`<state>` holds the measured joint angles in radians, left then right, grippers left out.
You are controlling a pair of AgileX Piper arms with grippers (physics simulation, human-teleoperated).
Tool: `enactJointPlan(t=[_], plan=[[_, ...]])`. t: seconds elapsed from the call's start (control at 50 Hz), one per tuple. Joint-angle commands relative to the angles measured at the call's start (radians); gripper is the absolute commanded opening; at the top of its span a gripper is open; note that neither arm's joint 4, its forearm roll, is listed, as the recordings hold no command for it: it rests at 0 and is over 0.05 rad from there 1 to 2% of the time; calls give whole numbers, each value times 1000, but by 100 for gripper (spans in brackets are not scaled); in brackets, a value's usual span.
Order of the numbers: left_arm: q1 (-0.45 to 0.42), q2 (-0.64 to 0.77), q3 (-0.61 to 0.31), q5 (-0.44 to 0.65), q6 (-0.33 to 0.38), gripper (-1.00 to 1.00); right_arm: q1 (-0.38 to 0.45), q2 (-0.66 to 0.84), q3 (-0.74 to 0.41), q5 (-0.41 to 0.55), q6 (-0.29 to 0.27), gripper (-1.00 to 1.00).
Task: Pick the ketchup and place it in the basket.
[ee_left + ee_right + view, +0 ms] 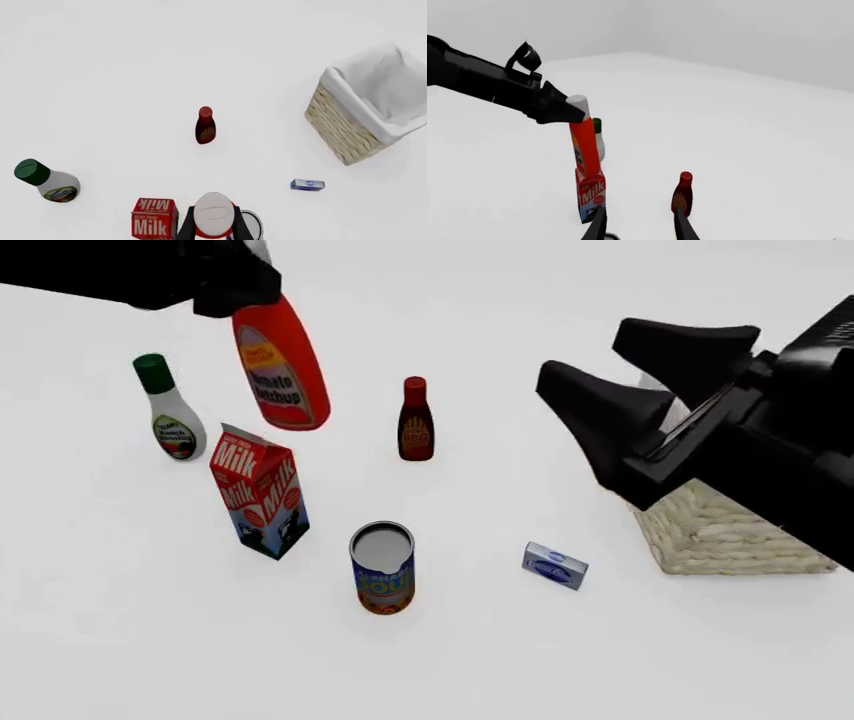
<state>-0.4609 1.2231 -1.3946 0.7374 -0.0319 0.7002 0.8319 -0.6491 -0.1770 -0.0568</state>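
The ketchup [280,365], a red-orange bottle with a yellow label, hangs tilted in the air above the milk carton, held near its white cap by my left gripper [247,282], which is shut on it. In the left wrist view its cap [213,214] sits between the dark fingers. The right wrist view shows the ketchup [585,147] held aloft. The wicker basket [727,535] with white lining stands at the right, partly hidden behind my right arm. My right gripper [583,355] is open and empty, hovering in front of the basket [347,130].
On the table stand a small dark-red bottle [415,420], a white bottle with a green cap [171,425], a red milk carton [260,490] and an open can [383,568]. A small blue box [555,566] lies near the basket.
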Motion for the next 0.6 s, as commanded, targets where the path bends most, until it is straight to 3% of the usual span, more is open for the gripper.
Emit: enactJointPlan(t=[0.02, 0.6], plan=[[-49, -7, 2, 15, 15, -100, 50, 95, -53, -19, 11, 100], [-133, 8, -12, 46, -10, -100, 107, 282, -157, -89, 5, 100]])
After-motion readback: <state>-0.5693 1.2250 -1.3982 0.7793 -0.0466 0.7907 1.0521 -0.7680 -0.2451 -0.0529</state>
